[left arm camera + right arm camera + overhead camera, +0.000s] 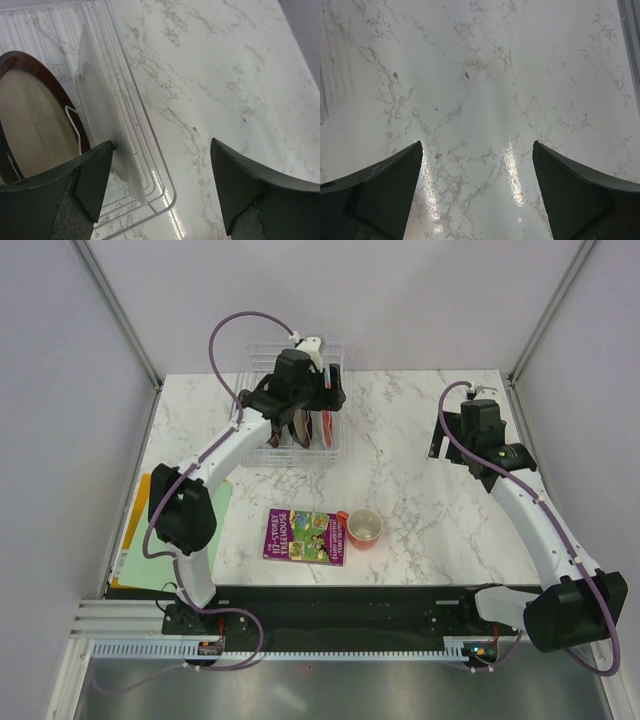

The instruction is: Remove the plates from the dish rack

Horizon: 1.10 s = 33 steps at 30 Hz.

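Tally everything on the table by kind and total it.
Plates: 3 showing; the left arm may hide more
Dish rack: 1
Orange cup: 1
Book: 1
Sheets: 2
Total: 8 showing

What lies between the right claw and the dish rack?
Only bare marble tabletop separates the right claw from the dish rack, as the top view shows. The book and orange cup lie closer to the near edge, off that line.
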Available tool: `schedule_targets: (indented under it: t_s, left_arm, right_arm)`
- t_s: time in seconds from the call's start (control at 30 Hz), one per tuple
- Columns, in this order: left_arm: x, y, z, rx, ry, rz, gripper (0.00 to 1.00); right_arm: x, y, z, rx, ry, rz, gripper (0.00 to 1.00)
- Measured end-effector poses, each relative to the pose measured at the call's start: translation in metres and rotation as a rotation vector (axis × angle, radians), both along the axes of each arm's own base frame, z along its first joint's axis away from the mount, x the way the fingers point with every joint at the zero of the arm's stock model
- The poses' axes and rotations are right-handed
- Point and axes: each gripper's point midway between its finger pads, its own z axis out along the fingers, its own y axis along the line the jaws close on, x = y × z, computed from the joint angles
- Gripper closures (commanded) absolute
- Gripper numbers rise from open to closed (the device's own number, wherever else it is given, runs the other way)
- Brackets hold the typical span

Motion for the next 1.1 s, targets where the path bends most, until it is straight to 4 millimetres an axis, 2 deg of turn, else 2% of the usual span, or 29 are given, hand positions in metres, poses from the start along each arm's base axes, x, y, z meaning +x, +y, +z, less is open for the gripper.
schedule_targets:
  t_s: [0.2,0.3,0.4,0.43,0.47,0.5,0.63,0.87,0.9,0.93,0.97,1.03,1.1]
  left_arm:
    - [0.012,0.005,-0.008,0.150,-0.054,0.144,0.20]
    - [0.015,0.013,-0.014,0.207,-0.067,0.214,0.38]
    - [0.021,0.020,-0.023,0.265,-0.072,0.266,0.65]
    - [0.023,0.023,-0.025,0.286,-0.074,0.282,0.81]
    - [0.026,0.025,-0.029,0.308,-0.076,0.296,0.91]
    - [0.030,0.026,-0.033,0.325,-0.077,0.311,0.96]
    - [0.034,0.039,-0.034,0.387,-0.088,0.401,0.98]
    - [0.035,0.041,-0.034,0.430,-0.106,0.440,0.98]
    - [0.036,0.041,-0.034,0.435,-0.107,0.444,0.92]
    - [0.037,0.041,-0.034,0.444,-0.110,0.449,0.78]
    - [0.038,0.041,-0.035,0.451,-0.112,0.452,0.71]
    - [0.040,0.040,-0.034,0.458,-0.122,0.448,0.87]
    - [0.044,0.039,-0.041,0.466,-0.122,0.449,0.87]
  right_arm:
    - [0.001,-0.001,-0.001,-0.007,0.001,0.006,0.02]
    - [0.002,0.000,-0.002,-0.007,0.004,0.007,0.02]
    - [0.002,0.000,-0.003,-0.008,0.009,0.007,0.02]
    - [0.003,0.000,-0.004,-0.007,0.011,0.008,0.02]
    - [0.003,0.000,-0.005,-0.007,0.013,0.008,0.02]
    - [0.003,0.001,-0.005,-0.007,0.014,0.009,0.02]
    - [0.005,0.003,-0.005,0.002,0.011,0.018,0.02]
    - [0.010,0.007,-0.011,0.015,0.023,0.033,0.02]
    - [0.010,0.008,-0.013,0.017,0.028,0.036,0.02]
    - [0.010,0.009,-0.014,0.019,0.033,0.038,0.02]
    - [0.010,0.009,-0.015,0.021,0.035,0.041,0.02]
    - [0.010,0.010,-0.015,0.023,0.034,0.043,0.02]
    - [0.010,0.010,-0.015,0.025,0.035,0.045,0.02]
